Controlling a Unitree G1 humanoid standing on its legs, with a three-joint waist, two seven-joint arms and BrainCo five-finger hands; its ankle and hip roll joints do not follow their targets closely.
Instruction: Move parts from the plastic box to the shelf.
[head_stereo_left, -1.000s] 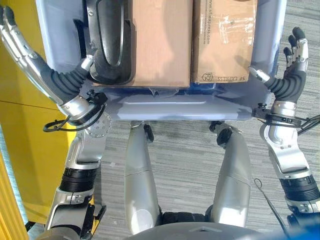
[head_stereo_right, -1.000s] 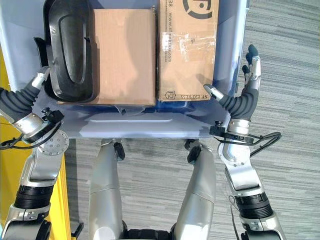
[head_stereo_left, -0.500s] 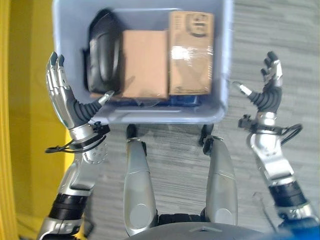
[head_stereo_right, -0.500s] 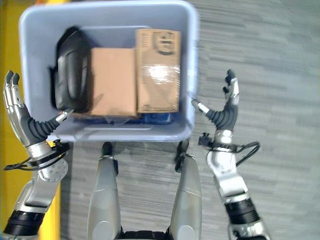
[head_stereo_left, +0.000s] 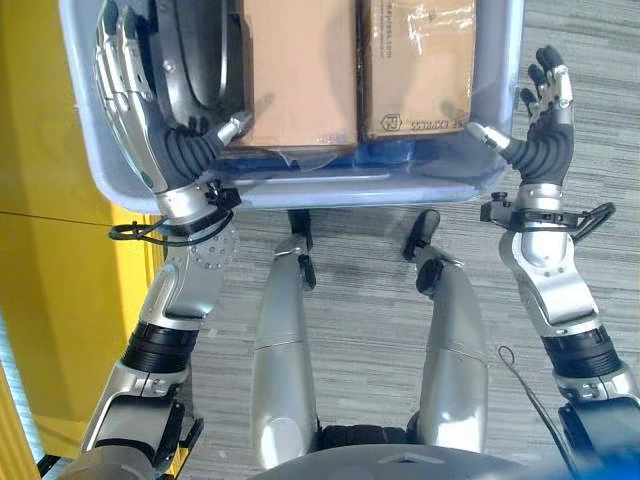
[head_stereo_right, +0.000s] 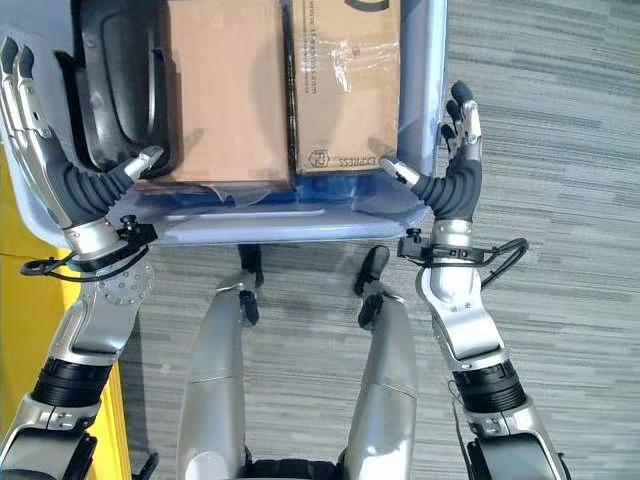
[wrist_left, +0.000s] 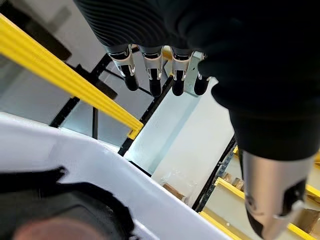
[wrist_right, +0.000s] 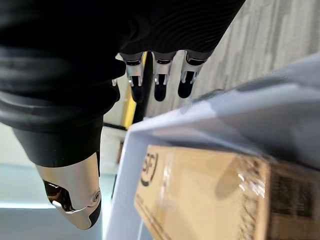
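A pale blue plastic box (head_stereo_left: 300, 190) lies before me with a black moulded part (head_stereo_left: 195, 50), a plain brown carton (head_stereo_left: 300, 70) and a taped carton (head_stereo_left: 415, 60) inside. My left hand (head_stereo_left: 125, 80) is at the box's left wall, fingers straight, thumb reaching over the near rim by the black part. My right hand (head_stereo_left: 547, 120) stands open at the right wall, thumb over that corner. I cannot tell whether either hand touches the box. In the left wrist view the fingers (wrist_left: 150, 75) point past the box rim (wrist_left: 100, 165). The right wrist view has straight fingers (wrist_right: 160, 75) above the taped carton (wrist_right: 200, 190).
A yellow shelf surface (head_stereo_left: 50, 300) runs along my left side. Yellow shelf beams (wrist_left: 65, 80) on dark uprights stand beyond the left hand. Grey striped carpet (head_stereo_left: 600, 330) covers the floor to the right and in front.
The whole picture has shifted and the box looms nearer than half a second ago. Both hands have come in from beside the box to its side walls.
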